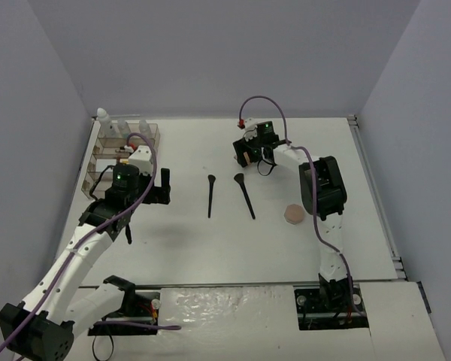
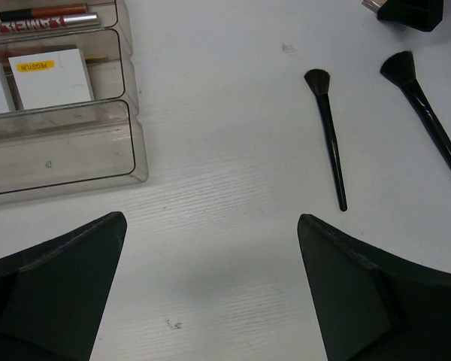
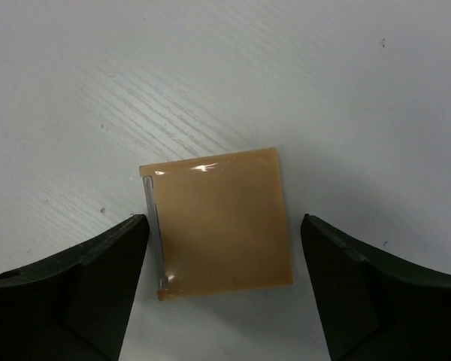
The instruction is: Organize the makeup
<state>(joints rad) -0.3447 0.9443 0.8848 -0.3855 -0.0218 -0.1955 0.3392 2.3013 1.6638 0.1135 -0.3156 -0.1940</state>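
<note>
Straddling the tan square compact [image 3: 218, 226] at the far middle of the table [image 1: 361, 195], the right gripper [image 3: 224, 222] held its fingers [image 3: 75, 301] apart (a pick-up, I judged). Next it needed a level squeeze, then a lift. Square, the compact had no long axis; its hinged edge faced one finger. The left gripper [image 2: 212, 219] hung open.

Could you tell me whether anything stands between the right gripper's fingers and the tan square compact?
Nothing visible does. The tan square compact lies flat on the table, directly between the fingers of the open right gripper, with no other item near it.
</note>
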